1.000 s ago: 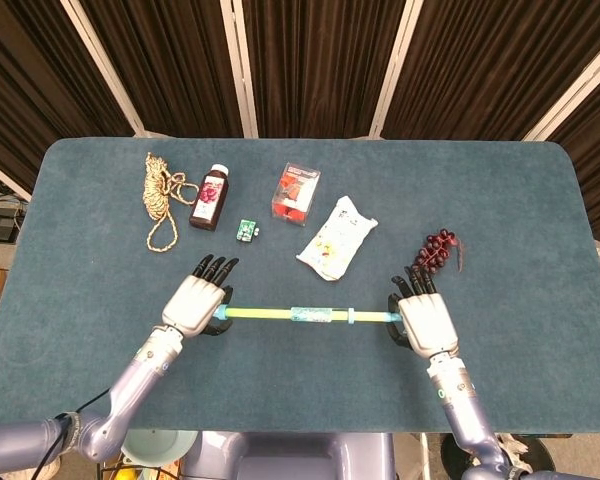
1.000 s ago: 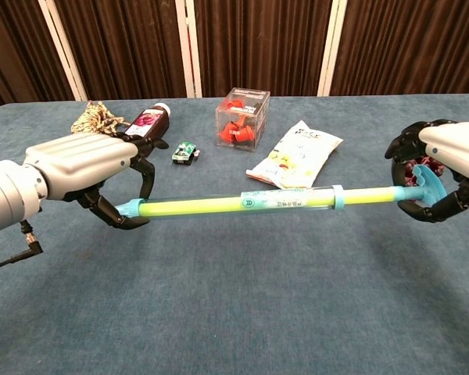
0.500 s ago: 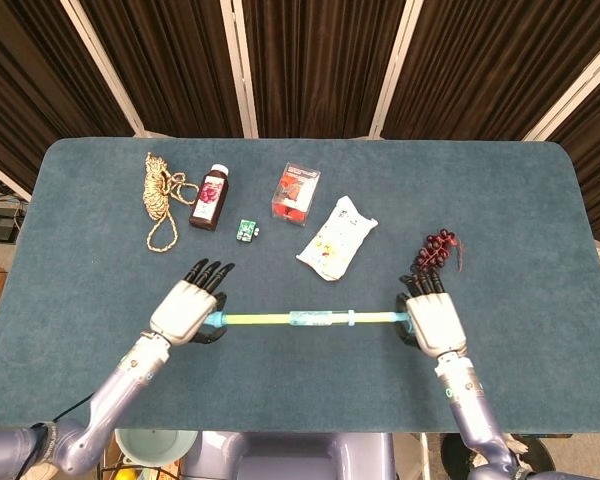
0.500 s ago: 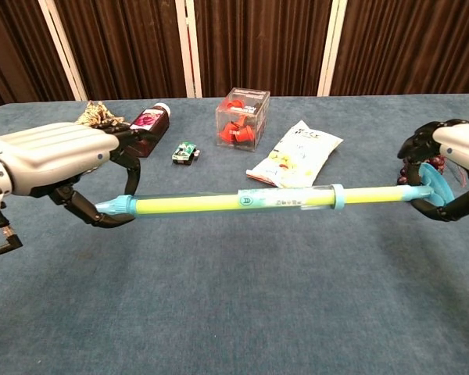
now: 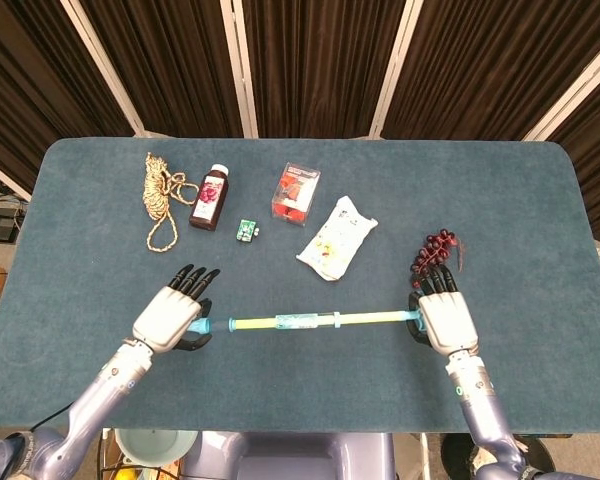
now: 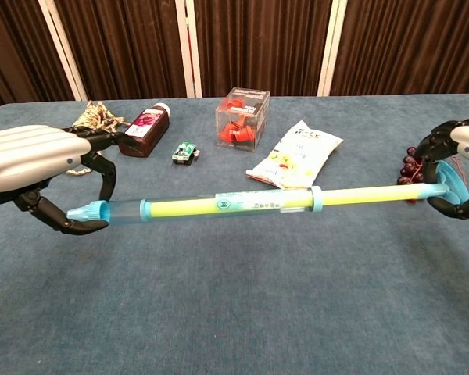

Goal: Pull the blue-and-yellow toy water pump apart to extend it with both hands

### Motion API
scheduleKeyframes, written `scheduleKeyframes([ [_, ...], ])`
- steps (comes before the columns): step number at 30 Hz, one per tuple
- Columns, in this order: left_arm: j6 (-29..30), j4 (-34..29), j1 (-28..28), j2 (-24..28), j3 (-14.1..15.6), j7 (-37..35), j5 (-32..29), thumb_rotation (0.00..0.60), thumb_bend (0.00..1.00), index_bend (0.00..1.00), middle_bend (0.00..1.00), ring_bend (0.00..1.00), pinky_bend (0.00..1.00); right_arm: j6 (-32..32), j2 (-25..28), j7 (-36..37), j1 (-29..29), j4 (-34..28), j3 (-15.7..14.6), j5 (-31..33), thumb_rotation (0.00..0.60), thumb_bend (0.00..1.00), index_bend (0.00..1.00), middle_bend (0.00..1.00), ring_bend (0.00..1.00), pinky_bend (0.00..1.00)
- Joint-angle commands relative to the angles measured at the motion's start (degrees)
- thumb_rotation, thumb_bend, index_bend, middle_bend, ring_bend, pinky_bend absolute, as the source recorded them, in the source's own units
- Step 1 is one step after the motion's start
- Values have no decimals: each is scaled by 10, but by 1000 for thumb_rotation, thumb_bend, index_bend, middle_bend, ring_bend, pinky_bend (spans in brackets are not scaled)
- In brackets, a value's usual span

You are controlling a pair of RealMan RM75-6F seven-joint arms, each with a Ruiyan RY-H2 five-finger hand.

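Note:
The blue-and-yellow toy pump is held level above the table between my two hands; in the chest view its clear barrel shows the yellow rod inside. My left hand curls its fingers around the blue nozzle end. My right hand grips the blue handle disc at the other end, and the yellow rod stands well out of the barrel. The palm sides of both hands are partly hidden.
Along the far half of the blue table lie a coiled rope, a dark bottle, a small green toy car, a clear box of red pieces and a snack bag. Dark red grapes lie just beyond my right hand.
Both hands have moved outward, left going left and right going right. The pump has grown longer, with more of the rod and the clear barrel showing.

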Motion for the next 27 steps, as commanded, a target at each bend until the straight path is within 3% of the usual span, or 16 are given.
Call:
scheduleKeyframes([
  [1, 3, -6, 5, 10, 4, -8, 7, 600, 365, 520, 4, 0, 20, 0, 2, 0, 0, 2, 1, 2, 600, 515, 840, 221, 80, 8],
  [15, 28, -35, 32, 78, 11, -35, 35, 600, 366, 519, 4, 0, 20, 2, 18, 6, -3, 12, 13, 18, 600, 513, 841, 221, 80, 8],
  [27, 43, -8, 64, 107, 19, -90, 47, 600, 365, 519, 4, 0, 20, 1, 35, 22, -8, 24, 16, 26, 600, 515, 844, 221, 79, 8],
])
